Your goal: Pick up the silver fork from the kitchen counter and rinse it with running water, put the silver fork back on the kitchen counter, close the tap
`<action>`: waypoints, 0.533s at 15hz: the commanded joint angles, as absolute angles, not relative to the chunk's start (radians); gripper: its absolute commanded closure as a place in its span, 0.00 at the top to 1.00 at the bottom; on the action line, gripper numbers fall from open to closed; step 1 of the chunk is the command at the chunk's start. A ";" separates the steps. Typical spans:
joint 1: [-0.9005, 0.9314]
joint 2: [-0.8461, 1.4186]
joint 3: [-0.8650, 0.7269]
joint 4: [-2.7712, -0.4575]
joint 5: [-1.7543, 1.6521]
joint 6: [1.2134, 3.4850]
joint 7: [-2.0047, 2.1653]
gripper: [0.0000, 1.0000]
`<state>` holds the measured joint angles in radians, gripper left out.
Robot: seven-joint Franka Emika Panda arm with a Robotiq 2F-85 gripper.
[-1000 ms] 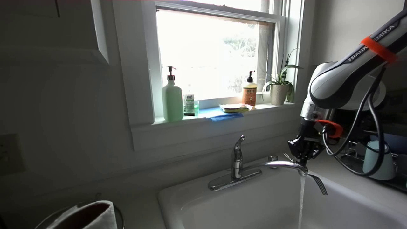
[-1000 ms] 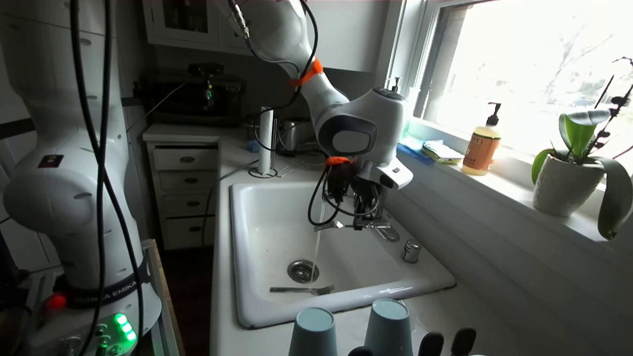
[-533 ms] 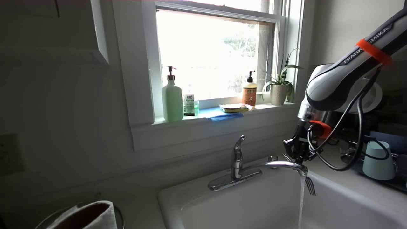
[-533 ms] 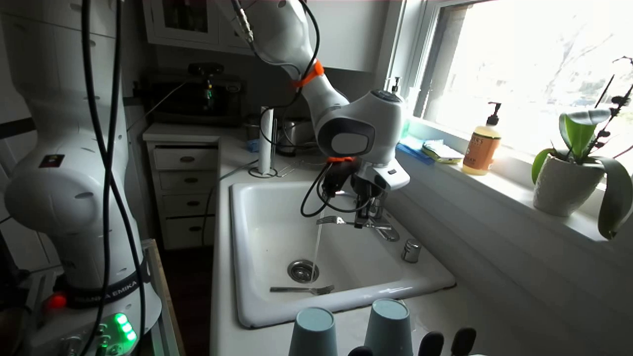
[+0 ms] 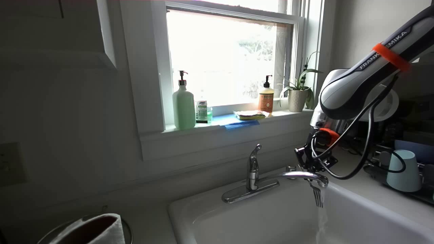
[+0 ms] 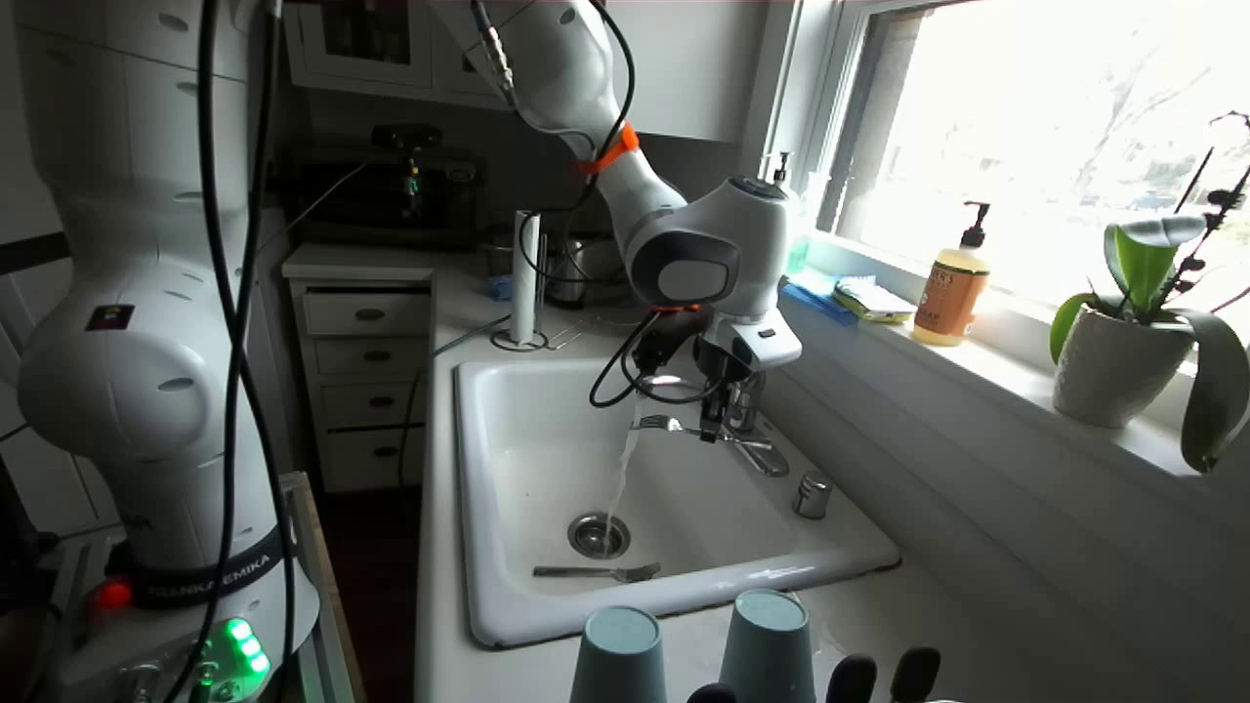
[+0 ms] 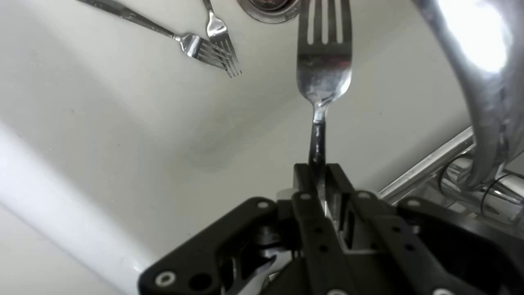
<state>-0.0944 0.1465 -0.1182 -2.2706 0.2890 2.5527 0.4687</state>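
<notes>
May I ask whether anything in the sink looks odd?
Two loose forks lie in the sink near the drain, tines overlapping in the wrist view: slightly odd, perhaps, as the task concerns only the silver fork in the gripper.

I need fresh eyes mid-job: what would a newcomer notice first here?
The silver fork catches the eye first, clamped in the gripper over the sink, tines at the running water. Next comes the glaring window above the tap, the brightest patch in both exterior views.
</notes>
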 commanded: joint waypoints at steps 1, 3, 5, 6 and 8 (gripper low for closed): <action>-0.064 0.166 -0.113 -2.254 0.260 2.542 0.529 0.03; -0.051 0.166 -0.114 -2.259 0.254 2.527 0.539 0.03; -0.042 0.165 -0.123 -2.267 0.232 2.527 0.563 0.03; -0.042 0.162 -0.128 -2.270 0.220 2.527 0.576 0.03; -0.047 0.156 -0.138 -2.275 0.202 2.531 0.597 0.03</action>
<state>-0.0484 0.1678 -0.1192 -2.2727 0.2486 2.5433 0.5407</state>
